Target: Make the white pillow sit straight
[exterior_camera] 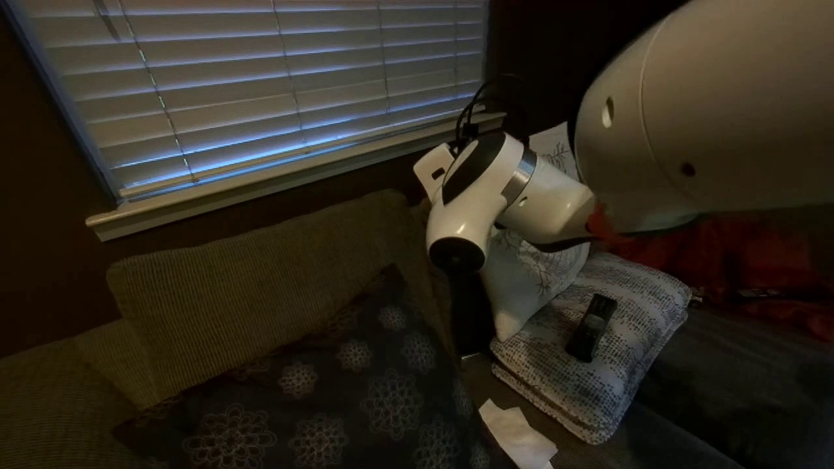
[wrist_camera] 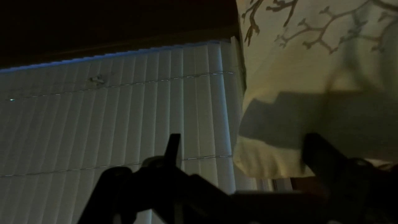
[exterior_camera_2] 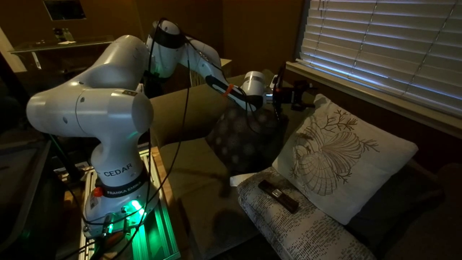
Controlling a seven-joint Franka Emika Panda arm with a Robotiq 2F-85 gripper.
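The white pillow (exterior_camera_2: 343, 155) leans tilted against the sofa back, one corner pointing up. Its printed face has a shell and sprigs. In an exterior view the arm partly covers the pillow (exterior_camera: 541, 260). In the wrist view its near corner (wrist_camera: 273, 158) fills the right side. My gripper (exterior_camera_2: 311, 96) is open at the pillow's upper corner, beside the window. In the wrist view the fingers of the gripper (wrist_camera: 242, 137) are wide apart, with the pillow corner between and beyond them. The right finger overlaps the pillow; I cannot tell whether it touches. Nothing is gripped.
A grey-patterned cushion (exterior_camera: 632, 352) lies flat before the pillow, bearing a black remote (exterior_camera: 591, 327). A dark flowered cushion (exterior_camera: 326, 397) leans on the sofa back (exterior_camera: 260, 286). White paper (exterior_camera: 518, 433) lies between the cushions. The window sill (exterior_camera_2: 379, 95) and blinds (exterior_camera_2: 379, 47) stand behind.
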